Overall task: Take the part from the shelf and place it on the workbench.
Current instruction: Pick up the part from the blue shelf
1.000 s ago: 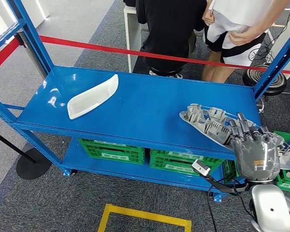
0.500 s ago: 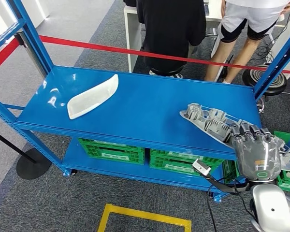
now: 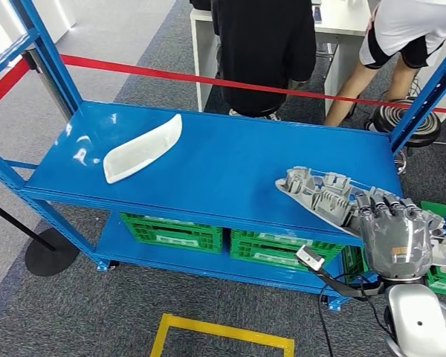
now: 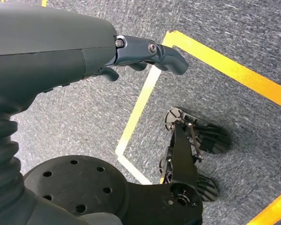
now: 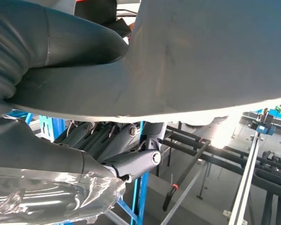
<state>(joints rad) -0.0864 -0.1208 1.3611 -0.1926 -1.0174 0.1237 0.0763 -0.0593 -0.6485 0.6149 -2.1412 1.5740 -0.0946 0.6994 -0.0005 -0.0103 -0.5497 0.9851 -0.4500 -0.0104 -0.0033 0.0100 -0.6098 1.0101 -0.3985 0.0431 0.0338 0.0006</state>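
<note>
The right hand (image 3: 398, 236) is grasping the grey part (image 3: 322, 195) at the blue shelf's (image 3: 221, 160) front right corner. The left hand (image 4: 96, 51) hangs loose, grasping nothing. Next, I think: lift the part clear

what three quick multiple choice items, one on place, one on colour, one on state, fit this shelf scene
1. Where does the white part lie?
A. shelf's left side
B. green crate
C. floor

2. What colour is the shelf?
A. red
B. blue
C. yellow

3. What is the right robot hand doing?
A. hanging free
B. pressing the rope
C. gripping the grey part

Answers: 1 A, it rests on the top board's left side; 2 B, boards and posts are blue; 3 C, its fingers curl over the part's end at the shelf edge.
</note>
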